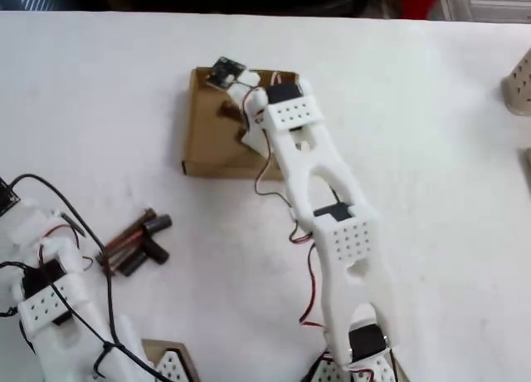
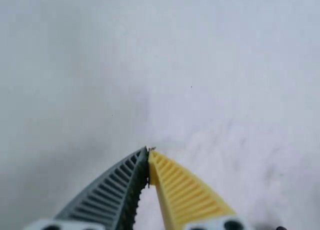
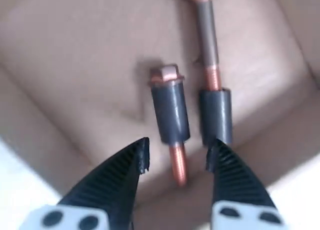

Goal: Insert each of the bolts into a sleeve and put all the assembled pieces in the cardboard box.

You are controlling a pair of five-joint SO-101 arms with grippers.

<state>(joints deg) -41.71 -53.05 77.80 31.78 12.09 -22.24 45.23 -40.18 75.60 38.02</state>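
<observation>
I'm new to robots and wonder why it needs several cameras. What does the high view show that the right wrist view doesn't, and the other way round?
The high view takes in the loose pile of bolts and sleeves on the table, with the left arm beside it. The right wrist view gives a close look at two sleeved bolts, one with its sleeve by the head and one with its sleeve at the tip, lying just beyond the open right gripper. Both show the cardboard box.

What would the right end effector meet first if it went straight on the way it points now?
Probably the sleeved bolt lying in the cardboard box: its copper tip lies between the fingers of the open right end effector. Depth is unclear; the box floor is possible too.
</observation>
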